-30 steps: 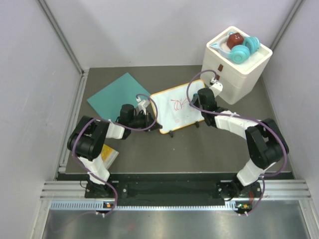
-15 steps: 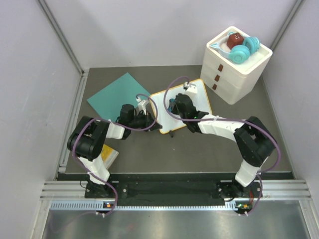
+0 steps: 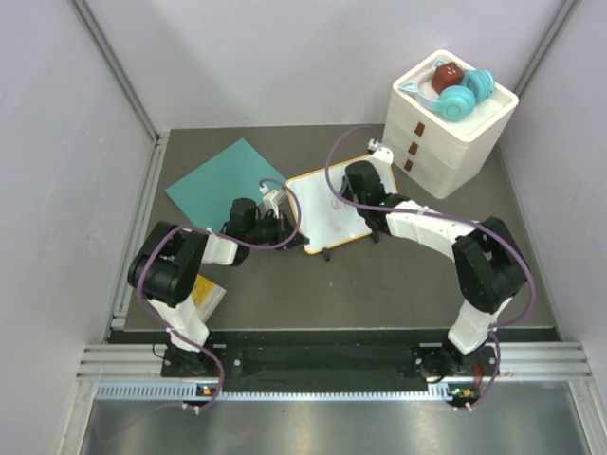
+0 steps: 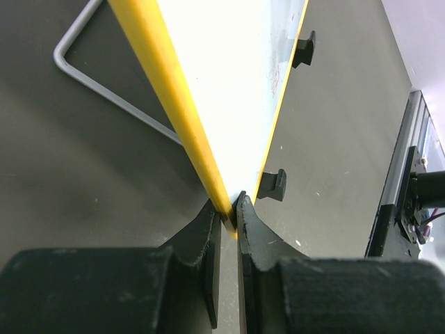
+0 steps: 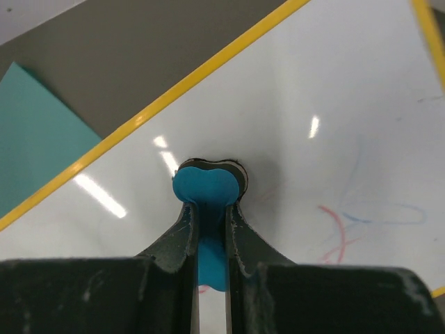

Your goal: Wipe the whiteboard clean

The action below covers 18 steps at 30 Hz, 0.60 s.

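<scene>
The whiteboard [image 3: 322, 216], white with a thin yellow frame, lies tilted at the middle of the table. My left gripper [image 3: 290, 227] is shut on its yellow frame [image 4: 167, 90] at the near left edge; the fingertips pinch the rim [image 4: 229, 212]. My right gripper [image 3: 354, 192] is over the board's upper middle, shut on a blue eraser [image 5: 207, 186] whose dark pad presses on the white surface [image 5: 313, 83]. Faint red and blue scribbles [image 5: 337, 229] remain just right of the eraser.
A teal square sheet [image 3: 228, 178] lies left of the board. A white drawer unit [image 3: 446, 133] with teal and brown items on top stands at the back right. A yellow object [image 3: 207, 294] lies by the left arm. A wire stand [image 4: 104, 80] shows under the board.
My right gripper swept with the eraser from the board's right side to its left middle, then back up to the upper middle. The red scribble has faded. The left arm has not moved.
</scene>
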Available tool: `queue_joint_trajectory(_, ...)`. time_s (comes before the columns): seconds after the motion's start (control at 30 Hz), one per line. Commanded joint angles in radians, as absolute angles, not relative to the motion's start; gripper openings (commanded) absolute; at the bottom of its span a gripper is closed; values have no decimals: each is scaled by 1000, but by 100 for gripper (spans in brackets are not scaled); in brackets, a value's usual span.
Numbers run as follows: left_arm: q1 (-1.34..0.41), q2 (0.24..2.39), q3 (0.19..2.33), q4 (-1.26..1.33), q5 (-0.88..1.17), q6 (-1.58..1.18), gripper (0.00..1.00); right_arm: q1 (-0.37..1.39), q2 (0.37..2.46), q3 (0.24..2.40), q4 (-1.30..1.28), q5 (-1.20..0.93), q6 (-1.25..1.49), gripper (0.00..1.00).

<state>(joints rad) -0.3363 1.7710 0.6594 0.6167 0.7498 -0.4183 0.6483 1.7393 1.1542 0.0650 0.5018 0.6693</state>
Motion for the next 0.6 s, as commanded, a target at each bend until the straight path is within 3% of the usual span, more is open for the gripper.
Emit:
queue_joint_trajectory(0.0, -336, 1809, 646, 505, 519, -293, 0, 531, 1741, 1100, -52, 548, 692, 0)
queue_joint_trajectory(0.17, -336, 1807, 647, 503, 518, -290, 0, 532, 1727, 1034, -6, 471, 719, 0)
queue_joint_trajectory(0.57, -337, 1806, 646, 503, 518, -288, 0, 785, 1790, 1046, 20, 479, 802, 0)
